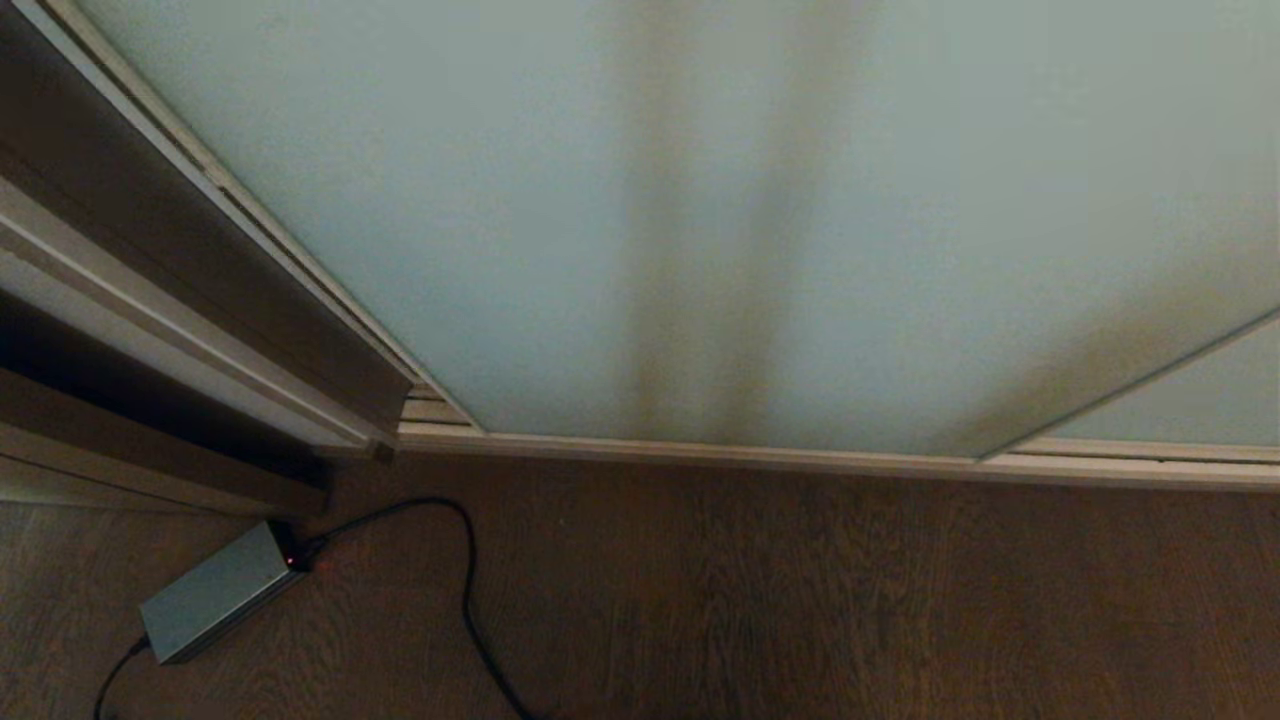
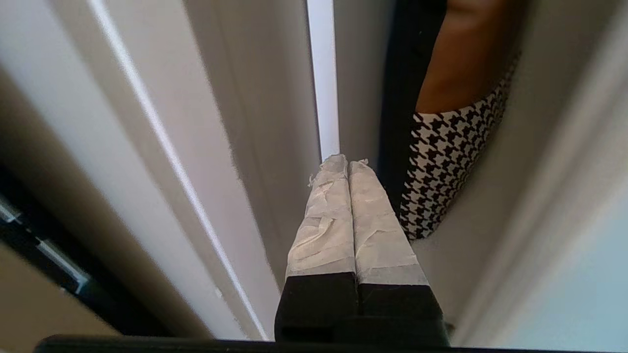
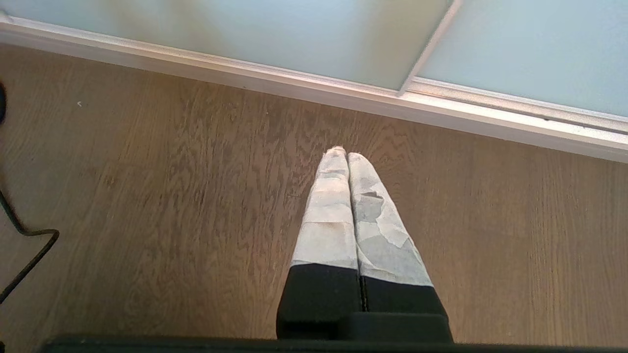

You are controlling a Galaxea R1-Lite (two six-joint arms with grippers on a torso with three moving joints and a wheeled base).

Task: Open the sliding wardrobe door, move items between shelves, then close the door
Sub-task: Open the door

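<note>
Left gripper [image 2: 348, 162]: taped fingers pressed flat together, nothing between them, and it points into the narrow opening at the wardrobe's edge, tips right by a bright off-white vertical strip [image 2: 324, 73].
Right gripper [image 3: 346, 153]: fingers likewise closed tight with nothing in them, hanging parked over the wooden floor [image 3: 171, 196], well short of the bottom rail [image 3: 294, 83].
Sliding wardrobe door [image 1: 700, 200]: there it is, filling most of the head view, a big frosted pale blue-green panel in a slim off-white frame, its lower edge sitting in the rail along the floor.
Second panel [image 1: 1190, 400]: overlaps behind the first at the far right end of the rail.
Door's left edge: runs up beside the brown wooden trim [image 1: 200, 260] at the left of the head view; whether a gap stands open there, the head view does not make plain.
Inside the opening: the left wrist view catches a bag-like item, part black-and-white houndstooth and part smooth brown.
Shelves: cannot be made out in any view.
Floor, left side: a grey power brick [image 1: 215, 590] lies near the foot of the trim, a small red light at its end, with a black cable [image 1: 465, 580] looping away across the boards.
Arms: neither one shows in the head view.
</note>
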